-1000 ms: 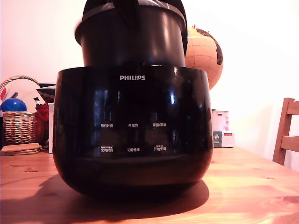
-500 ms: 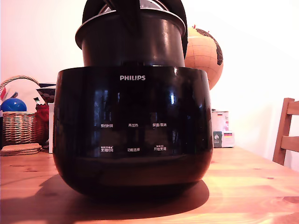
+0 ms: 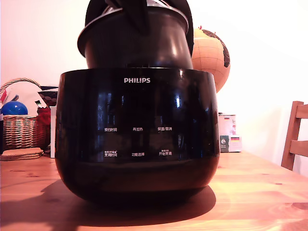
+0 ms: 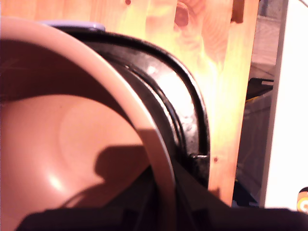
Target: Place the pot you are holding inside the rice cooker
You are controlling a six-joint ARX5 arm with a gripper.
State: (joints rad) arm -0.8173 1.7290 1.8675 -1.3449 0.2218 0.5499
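Note:
The glossy black rice cooker (image 3: 137, 134) marked PHILIPS stands on the wooden table (image 3: 260, 192) and fills the middle of the exterior view. Its raised lid (image 3: 188, 26) shows as a dark arc behind. The dark flared-rim pot (image 3: 134, 45) hangs tilted in the cooker's opening, bottom below the cooker's rim, its rim lower on the exterior view's left. My gripper (image 3: 139, 14) is shut on the pot's rim at the front. In the wrist view the pot's inside (image 4: 72, 134) glows pinkish, the cooker's rim (image 4: 180, 103) curves just outside it, and my dark gripper (image 4: 159, 209) straddles the pot's rim.
A globe (image 3: 211, 55) stands behind the cooker on the exterior view's right, with a small box (image 3: 228, 132) below it. A wooden chair (image 3: 294, 137) is at the far right edge. On the left are a wicker basket (image 3: 19, 130), a blue ball (image 3: 13, 108) and cork coasters (image 3: 21, 154).
The pot has tipped, its rim dropping on the exterior view's left and rising on the right, and it sits slightly lower in the cooker's mouth. The cooker has not moved.

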